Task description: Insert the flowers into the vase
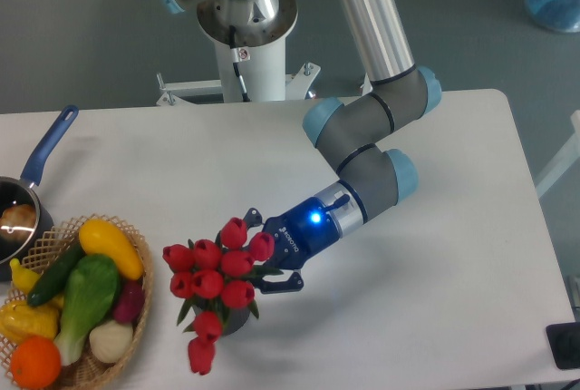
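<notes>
While the dark two-finger gripper [264, 254] on the grey-and-blue arm reaches in from the right, one bunch of red artificial tulip buds with green leaves [218, 268] sits right at its tip. I count about eleven buds (a few overlap, so not certain). Two dark finger ends show, one above and one below the bunch's right edge; whether they pinch the stems I cannot tell, the buds hide that. One small dark grey cylindrical vase [230, 322] stands directly under the bunch, just below-left of the gripper, mostly covered by leaves and buds. One bud droops past the vase's lower left side. Well to the left of the gripper: one wicker basket [138, 317] with about seven toy vegetables and fruit, and one blue-handled saucepan [43, 157].
</notes>
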Tool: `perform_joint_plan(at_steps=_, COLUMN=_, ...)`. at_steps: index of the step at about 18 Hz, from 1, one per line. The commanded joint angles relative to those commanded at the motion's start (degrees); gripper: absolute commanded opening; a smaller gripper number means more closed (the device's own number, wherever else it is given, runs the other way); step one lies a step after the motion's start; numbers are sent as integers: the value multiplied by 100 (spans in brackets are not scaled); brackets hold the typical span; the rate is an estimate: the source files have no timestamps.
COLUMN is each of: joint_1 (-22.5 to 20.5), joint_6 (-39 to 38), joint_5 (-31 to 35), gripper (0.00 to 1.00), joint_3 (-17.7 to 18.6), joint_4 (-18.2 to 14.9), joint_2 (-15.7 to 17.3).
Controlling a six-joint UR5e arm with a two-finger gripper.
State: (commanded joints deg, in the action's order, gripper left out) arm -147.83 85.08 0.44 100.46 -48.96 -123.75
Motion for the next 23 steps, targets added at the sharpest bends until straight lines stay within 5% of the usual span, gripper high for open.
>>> perform_joint_plan(at_steps=18, joint_1=-535, joint_6=-18, joint_5=843, gripper=100, joint_3=167, joint_4=-9, joint_2=465)
perform_joint_plan(at_steps=23, joint_1=-1036, joint_6=-53, joint_5=1861, gripper=100, joint_3=97, joint_4=-9, joint_2=746)
